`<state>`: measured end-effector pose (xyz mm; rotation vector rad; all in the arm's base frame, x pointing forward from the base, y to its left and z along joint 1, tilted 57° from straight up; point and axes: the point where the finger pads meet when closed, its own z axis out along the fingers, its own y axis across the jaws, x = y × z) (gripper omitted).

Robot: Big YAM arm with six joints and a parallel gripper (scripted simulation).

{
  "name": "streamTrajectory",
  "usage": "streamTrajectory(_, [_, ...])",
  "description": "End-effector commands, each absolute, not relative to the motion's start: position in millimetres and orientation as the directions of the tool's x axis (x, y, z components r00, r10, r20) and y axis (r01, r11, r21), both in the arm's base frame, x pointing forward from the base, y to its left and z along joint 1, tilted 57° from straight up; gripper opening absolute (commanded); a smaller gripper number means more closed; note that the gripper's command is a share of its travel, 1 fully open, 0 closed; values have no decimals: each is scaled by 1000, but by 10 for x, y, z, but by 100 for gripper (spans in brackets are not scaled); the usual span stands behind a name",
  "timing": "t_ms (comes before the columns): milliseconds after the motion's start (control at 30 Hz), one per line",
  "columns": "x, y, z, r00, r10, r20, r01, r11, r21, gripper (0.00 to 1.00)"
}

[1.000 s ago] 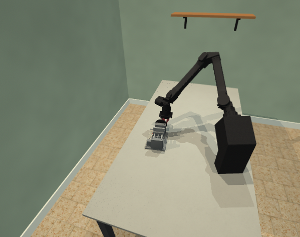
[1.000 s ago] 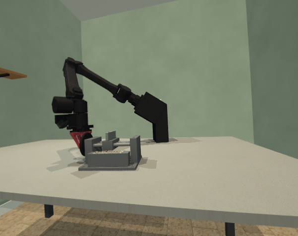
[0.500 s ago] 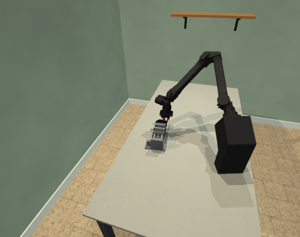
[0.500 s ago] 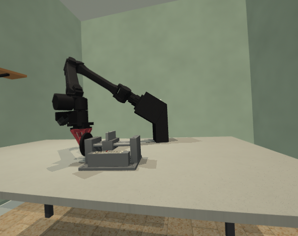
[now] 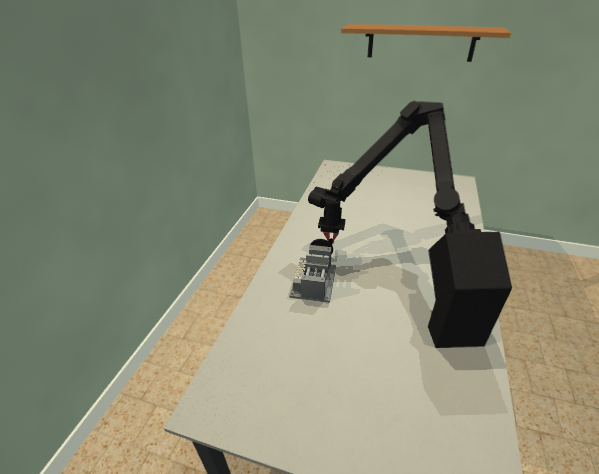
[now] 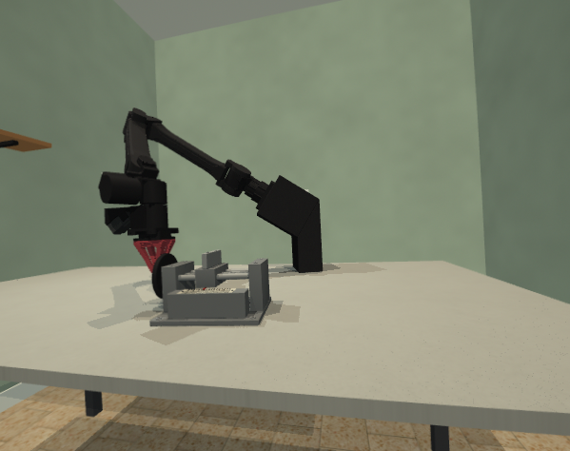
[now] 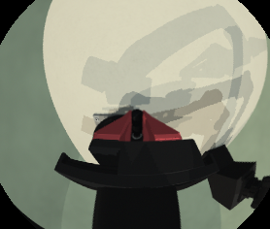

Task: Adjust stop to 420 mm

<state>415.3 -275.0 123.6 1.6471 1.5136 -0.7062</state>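
The grey stop fixture [image 5: 313, 289] [image 6: 207, 305] stands on the table. Its sliding stop block [image 6: 206, 277], with an upright plate, sits on two rods, nearer the handwheel end. A pale scale [image 6: 222, 290] with a small red mark lies on the front housing; its numbers are too small to read. The black handwheel [image 5: 318, 243] [image 6: 160, 279] is upright on the end plate. My gripper [image 5: 331, 239] [image 6: 152, 269] [image 7: 137, 114] points down at the wheel's outer side, its red fingers shut on the wheel's dark knob, which shows between the tips in the wrist view.
The fixture's end plates [image 6: 258, 286] rise on both sides of the stop block. The arm's black base [image 5: 467, 290] [image 6: 306, 243] stands across the table [image 5: 340, 382] [image 6: 396, 349]. An orange wall shelf [image 5: 424, 31] [image 6: 17, 138] hangs well above the table.
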Motion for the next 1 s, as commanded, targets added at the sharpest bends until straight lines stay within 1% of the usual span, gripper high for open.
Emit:
streamTrajectory(0, [4269,-2588,1479,164,547,-821,978,21,209,6])
streamTrajectory(300, [4227,-2518,1446,150,551,-821,981,21,193,6])
streamTrajectory(633, [4433,-2443,1552,155,550,-821,980,22,200,6])
streamTrajectory(967, [4467,-2427,1568,155,550,-821,980,22,200,6])
